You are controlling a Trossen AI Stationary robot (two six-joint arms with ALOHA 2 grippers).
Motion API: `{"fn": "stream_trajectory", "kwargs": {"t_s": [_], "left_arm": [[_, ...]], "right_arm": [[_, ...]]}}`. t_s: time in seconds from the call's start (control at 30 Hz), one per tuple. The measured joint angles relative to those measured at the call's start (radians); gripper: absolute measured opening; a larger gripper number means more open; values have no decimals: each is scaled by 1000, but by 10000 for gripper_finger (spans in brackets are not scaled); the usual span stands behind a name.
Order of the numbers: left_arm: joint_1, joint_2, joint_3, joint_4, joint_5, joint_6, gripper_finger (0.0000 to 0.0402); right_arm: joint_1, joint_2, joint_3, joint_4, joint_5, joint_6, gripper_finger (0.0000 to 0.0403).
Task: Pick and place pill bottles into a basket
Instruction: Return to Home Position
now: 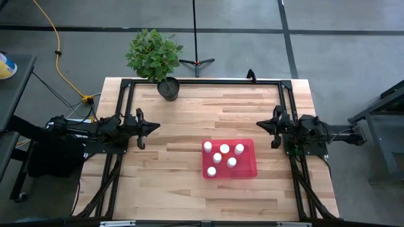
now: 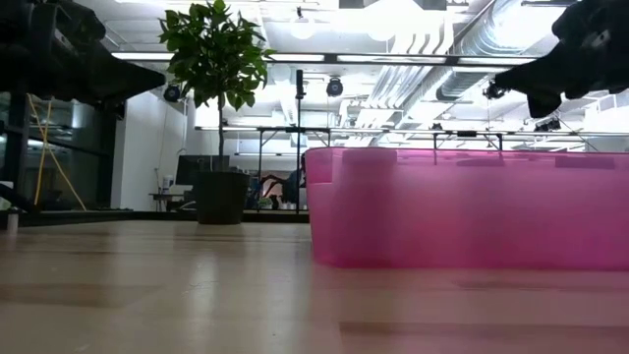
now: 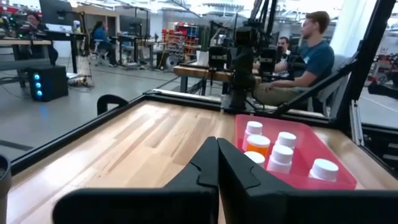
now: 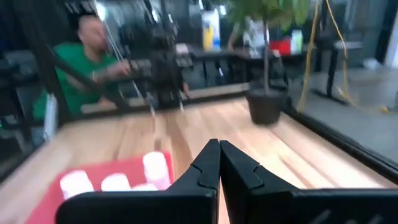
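Several white-capped pill bottles (image 1: 221, 157) stand upright inside the red basket (image 1: 249, 168), which rests flat on the wooden table right of its middle. The left wrist view shows the bottles (image 3: 283, 148) in the basket (image 3: 323, 134), and the low view shows the basket's translucent wall (image 2: 472, 211). My left gripper (image 1: 156, 125) hovers shut over the table's left side, pointing level toward the right. Over the right side my right gripper (image 1: 259, 125) hovers shut, pointing level toward the left. Neither touches anything.
A potted plant (image 1: 165, 81) stands at the table's far edge, left of centre. A black frame (image 1: 202, 81) runs around the table's rim. Bare wood (image 1: 183, 170) lies left of and in front of the basket. People sit at desks beyond the table.
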Motion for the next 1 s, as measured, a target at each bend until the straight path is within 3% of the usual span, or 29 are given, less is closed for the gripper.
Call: {"fn": "stream_trajectory", "kwargs": {"t_s": [0.1, 0.4, 0.7, 0.9, 1.0], "left_arm": [[0, 0, 0, 1, 0, -2, 23], [0, 0, 0, -19, -4, -6, 37], [0, 0, 0, -41, 36, -3, 22], [0, 0, 0, -41, 47, -5, 48], [0, 0, 0, -42, 49, -4, 34]], "right_arm": [[0, 2, -121, 217, -44, -10, 0], [-2, 31, -116, 208, -64, -19, 0], [-2, 33, -116, 183, -89, -53, 0], [-2, 34, -117, 181, -92, -79, 0], [-2, 34, -117, 181, -82, -108, 0]]}}
